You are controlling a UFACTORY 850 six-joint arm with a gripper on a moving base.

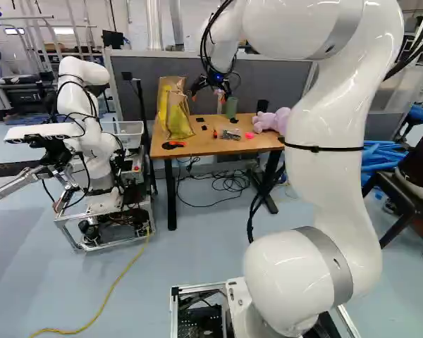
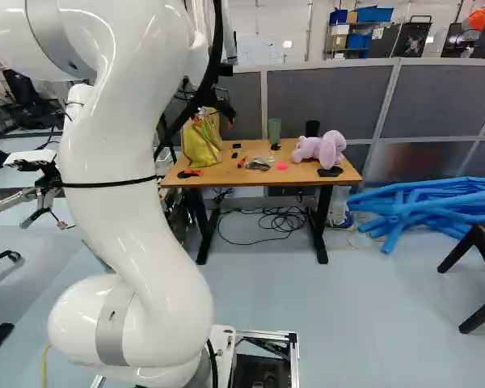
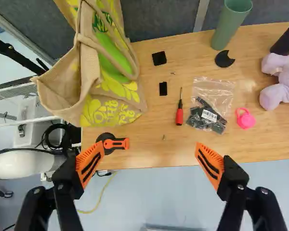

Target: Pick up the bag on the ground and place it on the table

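The bag, yellow, green and tan, stands on the left end of the wooden table [image 1: 225, 144]; it is the bag [image 1: 173, 113] in the left base view and the bag [image 3: 103, 72] in the wrist view, where its loop handles hang loose. My gripper [image 1: 213, 90] is above the table, to the right of the bag in the left base view. In the wrist view the gripper [image 3: 148, 159] is open, its orange pads wide apart with nothing held between them. The bag lies ahead of the finger nearer to it, and neither finger touches it.
The table also bears a green cup [image 3: 231, 21], a purple plush toy [image 2: 322, 149], a red screwdriver [image 3: 179, 113], a plastic pouch [image 3: 209, 108], a pink item [image 3: 245, 118] and an orange-black tool [image 3: 113, 143]. Another robot [image 1: 92, 148] stands left of the table. Blue tubes [image 2: 420, 206] lie at the right.
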